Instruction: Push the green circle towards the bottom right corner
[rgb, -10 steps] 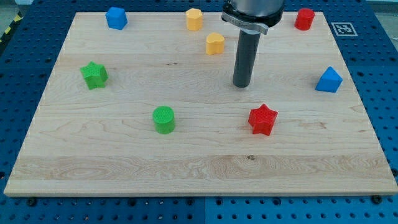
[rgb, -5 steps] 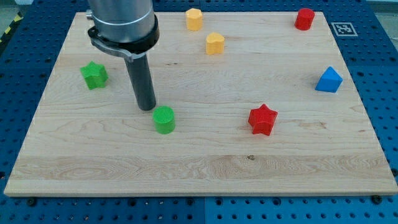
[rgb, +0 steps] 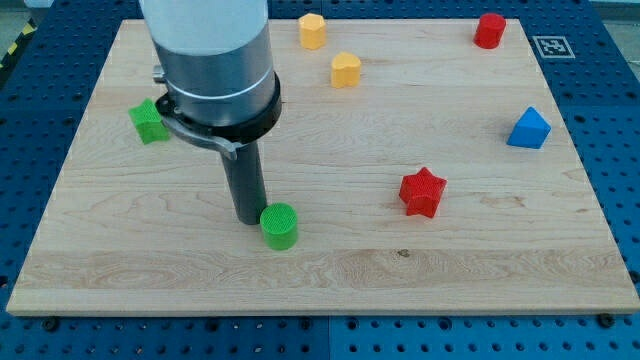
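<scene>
Green circle (rgb: 280, 225), green star (rgb: 147, 120), red star (rgb: 422, 192), blue block (rgb: 529, 129), pale wooden board (rgb: 480, 260).

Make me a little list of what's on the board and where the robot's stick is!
board: wooden board on a blue pegboard
my tip: just to the view's left of the green circle, at its upper-left edge
green circle: lower middle of the board
green star: view's left, partly hidden by the arm
red star: right of centre
blue block: view's right edge
yellow blocks: two near the top, and
red block: top right
</scene>
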